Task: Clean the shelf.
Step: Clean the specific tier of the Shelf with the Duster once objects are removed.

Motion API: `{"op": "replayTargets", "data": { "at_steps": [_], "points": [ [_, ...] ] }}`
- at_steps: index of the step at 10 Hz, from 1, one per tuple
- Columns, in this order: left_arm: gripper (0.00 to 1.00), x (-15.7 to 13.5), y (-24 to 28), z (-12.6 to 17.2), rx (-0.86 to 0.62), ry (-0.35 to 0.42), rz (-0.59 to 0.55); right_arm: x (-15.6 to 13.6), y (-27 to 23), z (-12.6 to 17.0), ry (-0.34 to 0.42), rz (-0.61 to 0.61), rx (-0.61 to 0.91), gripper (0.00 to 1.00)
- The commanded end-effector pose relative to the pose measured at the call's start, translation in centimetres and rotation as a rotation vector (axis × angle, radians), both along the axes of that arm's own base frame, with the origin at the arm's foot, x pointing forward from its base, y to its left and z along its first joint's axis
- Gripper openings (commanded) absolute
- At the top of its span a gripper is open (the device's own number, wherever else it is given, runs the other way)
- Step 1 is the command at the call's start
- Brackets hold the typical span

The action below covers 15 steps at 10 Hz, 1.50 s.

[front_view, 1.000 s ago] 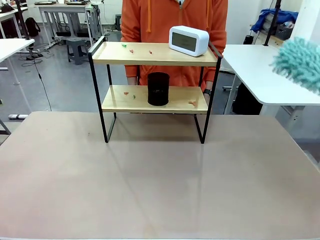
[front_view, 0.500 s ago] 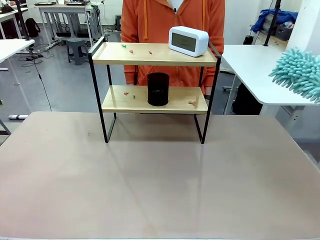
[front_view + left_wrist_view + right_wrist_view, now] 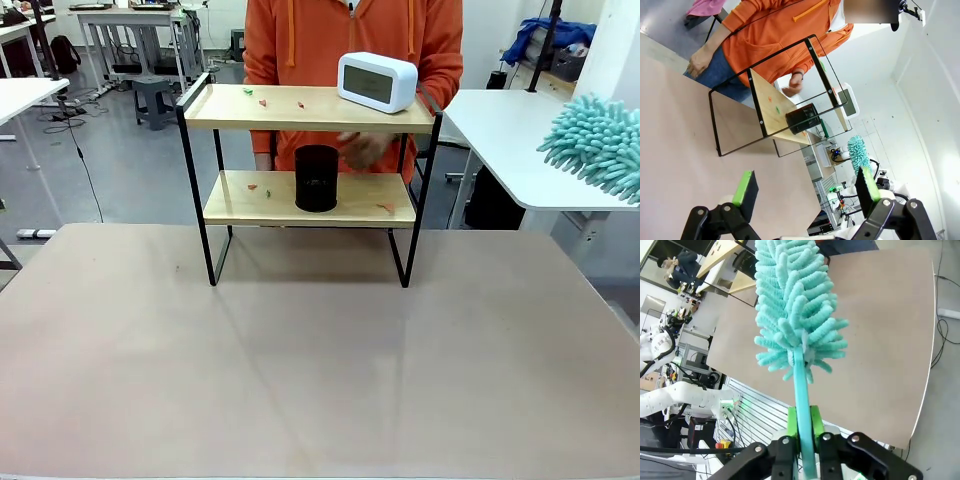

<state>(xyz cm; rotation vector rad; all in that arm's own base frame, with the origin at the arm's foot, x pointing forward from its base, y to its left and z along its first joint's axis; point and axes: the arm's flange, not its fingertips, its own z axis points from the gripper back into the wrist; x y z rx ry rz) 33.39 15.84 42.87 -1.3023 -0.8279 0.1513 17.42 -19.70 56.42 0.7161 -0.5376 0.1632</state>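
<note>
Duster (image 3: 598, 145) lower than a second ago, now steady off desk's (image 3: 320, 360) right edge, handle clenched in right claw (image 3: 802, 432). Left claw (image 3: 806, 182) released, empty, over desk. Shelf (image 3: 320, 119) at far edge, middle; crumbs (image 3: 263, 101) on both boards, cup (image 3: 316, 178) lower, clock (image 3: 377, 81) upper right corner. Person's hand (image 3: 365, 150) newly behind cup. Risk: sweep strikes hand, or knocks clock off far side.

The counter (image 3: 320, 380) runs out ahead of the left gripper (image 3: 805, 182), and the shelf (image 3: 300, 110) stands on it well beyond that gripper, upright on its black legs. Its top board carries a white clock (image 3: 377, 81) at the end farther from the gripper and small coloured scraps (image 3: 262, 101) toward the nearer end. The lower board holds a black cup (image 3: 316, 178) at its middle, with more scraps (image 3: 385, 206) beside it.
</note>
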Motion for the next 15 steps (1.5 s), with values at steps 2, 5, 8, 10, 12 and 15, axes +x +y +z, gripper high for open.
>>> {"op": "replayTargets", "data": {
  "at_steps": [2,5,8,10,12,15],
  "points": [
    [1.0,-0.1,0.0,0.0,0.002,-0.022,-0.007,0.4,0.2,0.8,-0.003,-0.022,0.016,0.0],
    [1.0,-0.1,0.0,0.0,0.002,-0.022,-0.007,0.4,0.2,0.8,-0.003,-0.022,0.016,0.0],
    [1.0,-0.1,0.0,0.0,0.002,-0.022,-0.007,0.4,0.2,0.8,-0.003,-0.022,0.016,0.0],
    [1.0,-0.1,0.0,0.0,0.002,-0.022,-0.007,0.4,0.2,0.8,-0.003,-0.022,0.016,0.0],
    [1.0,-0.1,0.0,0.0,0.002,-0.022,-0.007,0.1,0.0,0.0,0.002,-0.001,0.001,0.14],
    [1.0,-0.1,0.0,0.0,0.002,-0.022,-0.007,-3.5,5.1,2.5,0.063,0.334,-0.186,0.14]
  ]
}}
